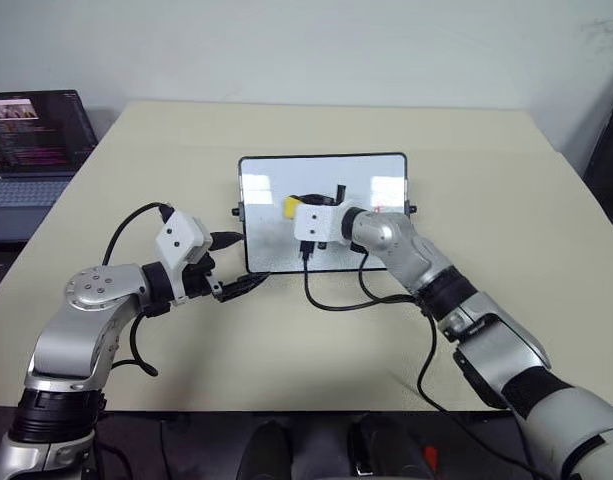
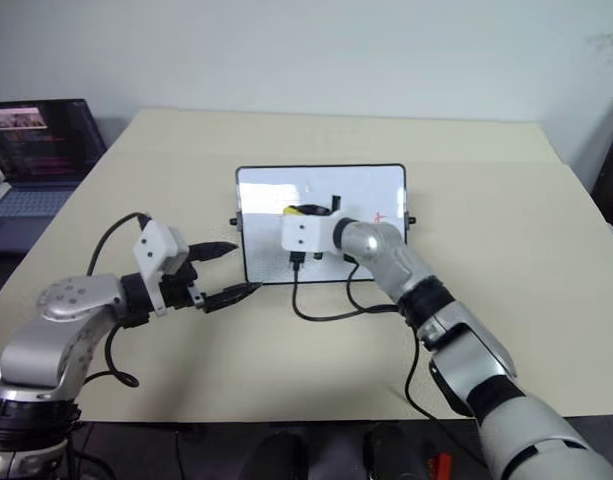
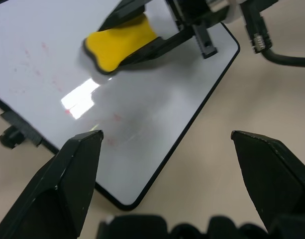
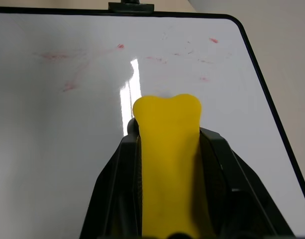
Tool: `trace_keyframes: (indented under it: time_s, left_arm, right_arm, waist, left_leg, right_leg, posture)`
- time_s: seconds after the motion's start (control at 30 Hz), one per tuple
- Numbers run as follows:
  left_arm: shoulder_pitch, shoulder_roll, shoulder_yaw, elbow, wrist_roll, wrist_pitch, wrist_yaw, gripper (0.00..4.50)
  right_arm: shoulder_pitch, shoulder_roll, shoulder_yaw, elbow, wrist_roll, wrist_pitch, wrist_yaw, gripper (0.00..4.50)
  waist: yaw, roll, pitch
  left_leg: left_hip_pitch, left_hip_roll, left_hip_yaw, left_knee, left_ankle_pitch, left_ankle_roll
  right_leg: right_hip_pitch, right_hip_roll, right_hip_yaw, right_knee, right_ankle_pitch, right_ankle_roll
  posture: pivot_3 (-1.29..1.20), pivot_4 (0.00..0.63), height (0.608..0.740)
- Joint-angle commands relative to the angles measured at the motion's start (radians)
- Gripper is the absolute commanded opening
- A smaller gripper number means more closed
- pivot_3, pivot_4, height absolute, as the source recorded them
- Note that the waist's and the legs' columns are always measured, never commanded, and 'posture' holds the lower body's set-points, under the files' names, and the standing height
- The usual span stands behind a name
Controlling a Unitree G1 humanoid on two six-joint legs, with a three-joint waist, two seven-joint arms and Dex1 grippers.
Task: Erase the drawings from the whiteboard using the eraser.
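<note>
Eraser [image 4: 168, 164] clamped in right gripper [image 4: 167, 149], whiteboard [image 4: 52, 149], no legible writing

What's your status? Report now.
Right pincer shut on eraser, over whiteboard. Left pincer open at board's corner. Red mark remains. Nothing blocking.

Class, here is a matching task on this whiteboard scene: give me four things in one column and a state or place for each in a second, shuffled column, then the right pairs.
Things:
1. eraser
2. left gripper
3. whiteboard
4. laptop

States or places:
A. propped up on the table, faint red smears on it
B. open, at the board's near left corner
C. clamped in the right gripper, over the board
D. off the table's far left edge

Pairs: 1-C, 2-B, 3-A, 4-D
</note>
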Motion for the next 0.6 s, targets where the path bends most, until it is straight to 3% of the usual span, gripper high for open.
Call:
trace_keyframes:
  time_s: [0.03, 0.33, 0.6]
  left_arm:
    - [-0.004, 0.010, 0.028, -0.034, -0.011, -0.006, 0.012, 4.50]
    - [-0.033, 0.006, -0.003, -0.023, -0.016, -0.015, -0.016, 4.50]
    - [-0.114, -0.019, -0.058, -0.025, -0.022, -0.012, -0.039, 4.50]
  right_arm:
    - [0.063, -0.081, -0.040, -0.072, 0.002, 0.058, 0.052, 1.21]
    - [0.201, -0.139, -0.062, -0.300, 0.031, 0.123, 0.154, 1.21]
    - [0.405, -0.135, -0.259, -0.709, 0.248, 0.447, 0.235, 1.21]
  waist:
    - [0.001, 0.000, 0.000]
    - [-0.004, 0.000, 0.000]
    - [-0.002, 0.000, 0.000]
  left_leg:
    - [0.000, 0.000, 0.000, 0.000, 0.000, 0.000]
    - [0.002, -0.001, 0.001, 0.000, 0.000, 0.000]
    - [-0.002, -0.001, 0.000, 0.000, 0.000, -0.001]
  right_leg:
    - [0.000, 0.000, 0.000, 0.000, 0.000, 0.000]
    - [0.002, 0.001, 0.000, 0.000, -0.002, 0.004]
    - [0.001, 0.001, 0.000, -0.003, -0.002, 0.004]
  posture:
    - [0.00, 0.150, 0.740]
    - [0.00, 0.150, 0.740]
    - [0.00, 0.150, 0.740]
